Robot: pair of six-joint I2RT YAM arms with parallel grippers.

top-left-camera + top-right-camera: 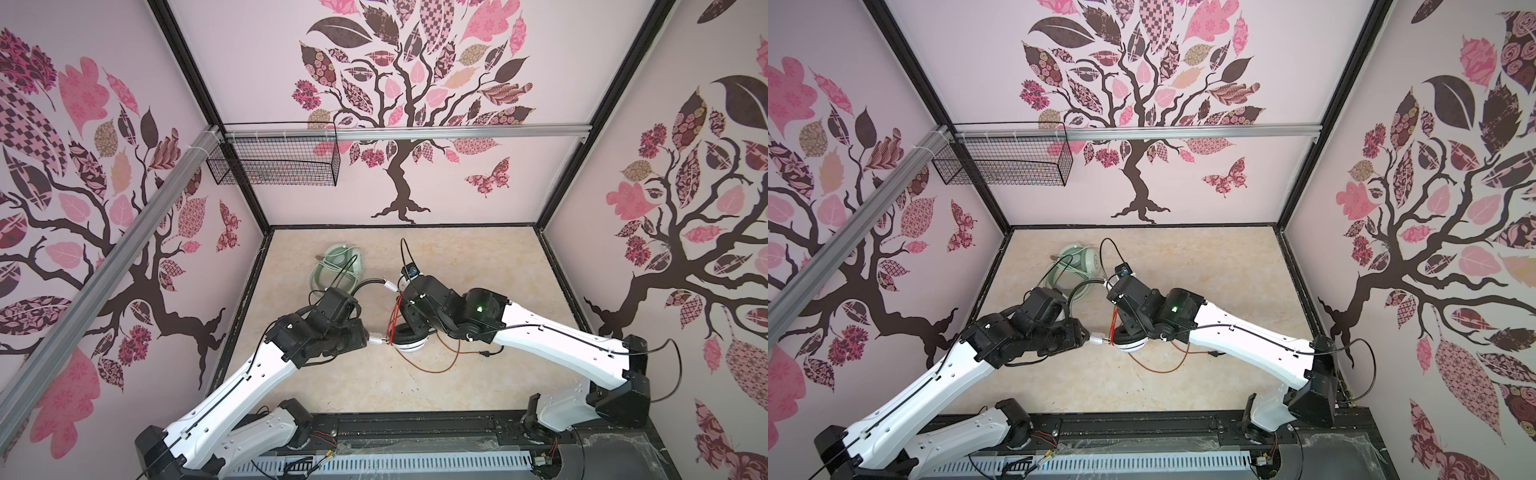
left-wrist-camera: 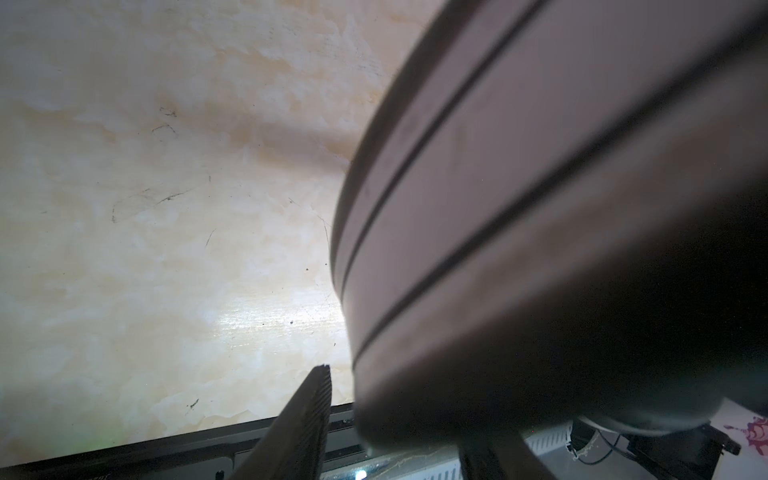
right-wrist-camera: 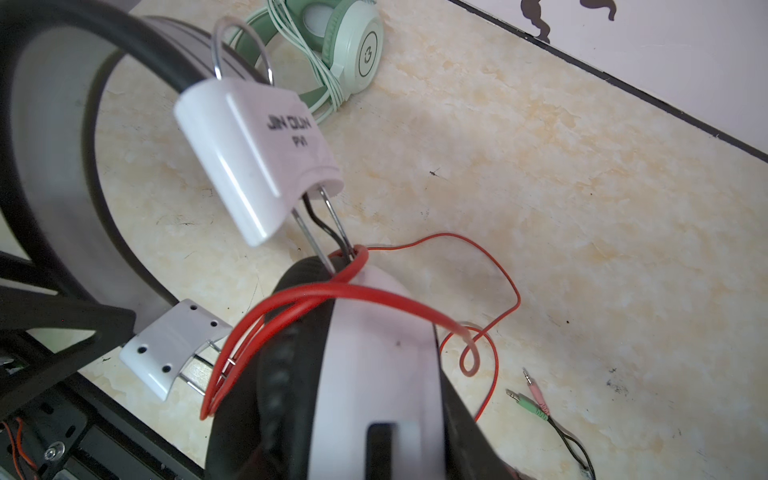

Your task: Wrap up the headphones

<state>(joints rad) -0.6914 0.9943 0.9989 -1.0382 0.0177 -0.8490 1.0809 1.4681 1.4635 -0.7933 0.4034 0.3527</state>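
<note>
Now | right end effector (image 3: 399, 440) is clamping white-and-black headphones (image 3: 374, 340) by earcup | left end effector (image 2: 405, 419) is sitting just beside them, grip unclear | mint-green headphones (image 3: 353, 45) are lying apart

Robot lab booth here: tree-decal walls (image 1: 415, 62), aluminium rail (image 1: 415, 133), wire basket (image 1: 274, 164), marbled tabletop (image 1: 478, 270).

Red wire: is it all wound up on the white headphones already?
No, a long loop of the red wire trails loose over the table, and its plugs lie apart from the white-and-black headphones.
</note>
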